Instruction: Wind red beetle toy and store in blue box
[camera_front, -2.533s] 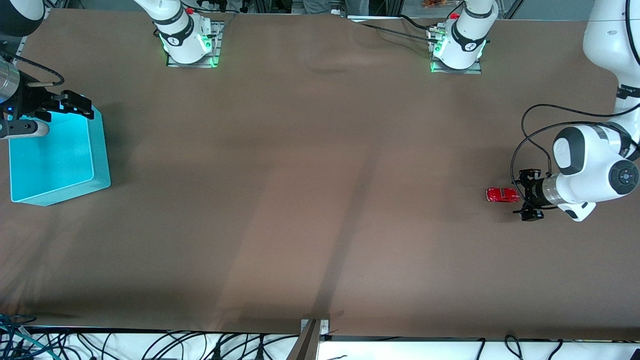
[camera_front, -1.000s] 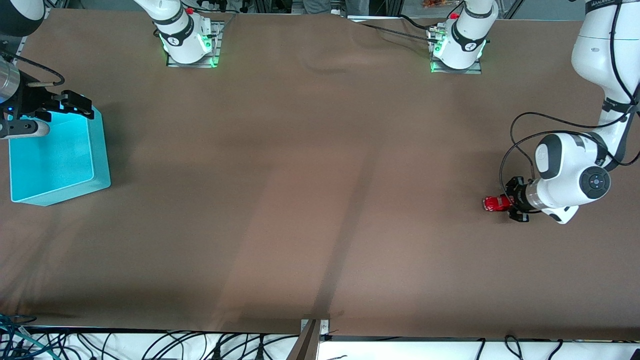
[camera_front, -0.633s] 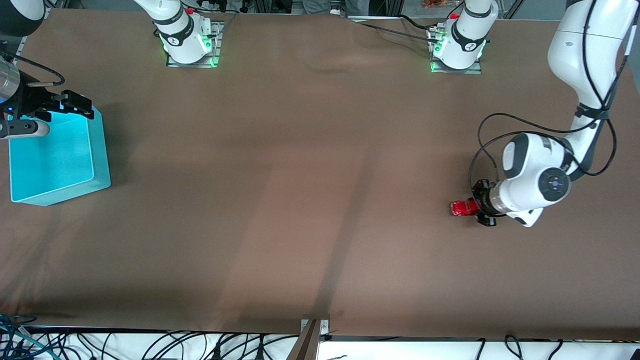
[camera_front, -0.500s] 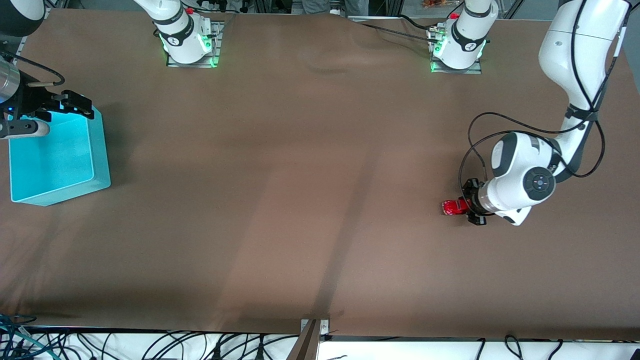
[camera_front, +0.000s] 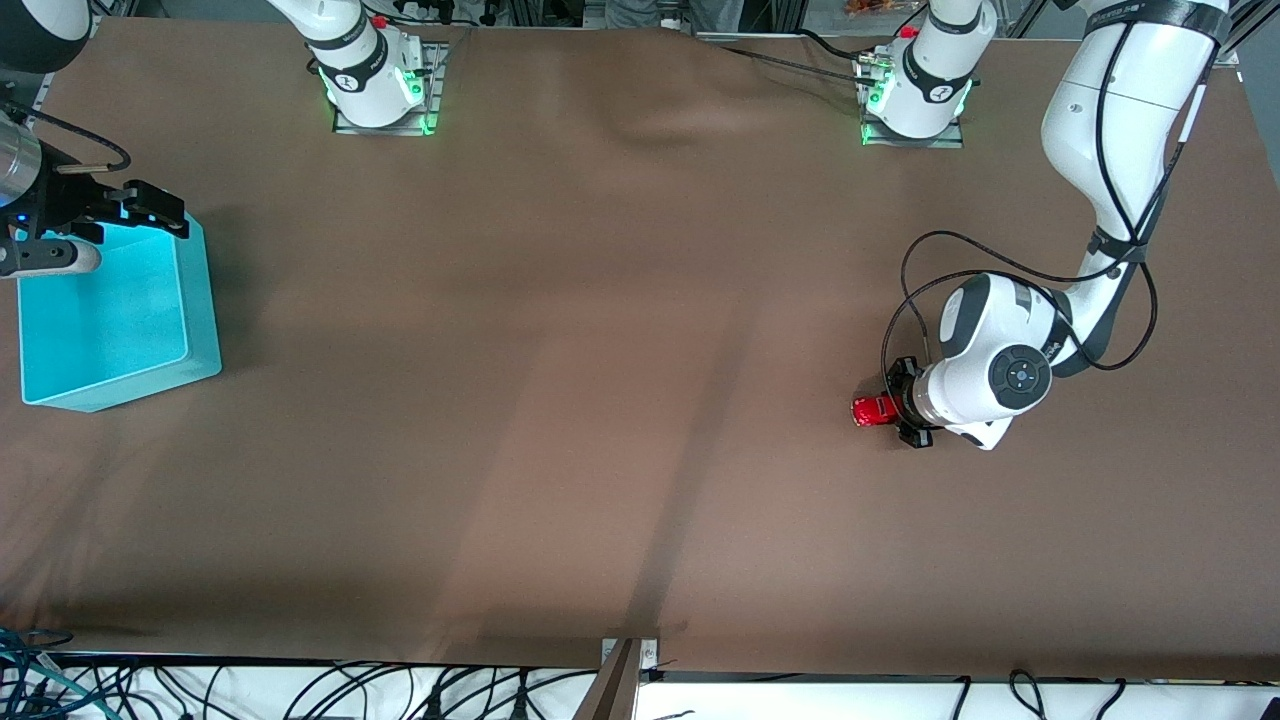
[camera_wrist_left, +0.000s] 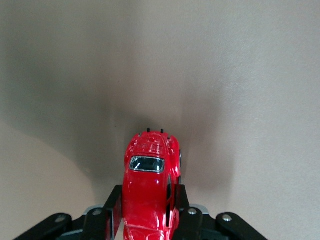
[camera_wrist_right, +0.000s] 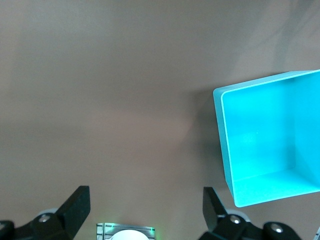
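The red beetle toy (camera_front: 870, 411) is a tiny glossy red car held low at the brown table surface, at the left arm's end. My left gripper (camera_front: 886, 409) is shut on it. In the left wrist view the black fingers press both sides of the toy (camera_wrist_left: 149, 172), and its dark window faces the camera; the left gripper (camera_wrist_left: 147, 210) holds its rear half. The blue box (camera_front: 203, 310) stands at the right arm's end, open and empty. My right gripper (camera_front: 163, 212) hangs open and empty over the box's rim. In the right wrist view the right gripper (camera_wrist_right: 145, 197) is beside the box (camera_wrist_right: 226, 150).
The brown table cover (camera_front: 560, 350) stretches bare between toy and box. The two arm bases (camera_front: 375, 85) (camera_front: 915, 95) stand along the edge farthest from the front camera. Cables (camera_front: 300, 690) run under the nearest edge.
My left gripper has carried the red toy steadily along the table toward the right arm's end. The right arm and the box have not moved.
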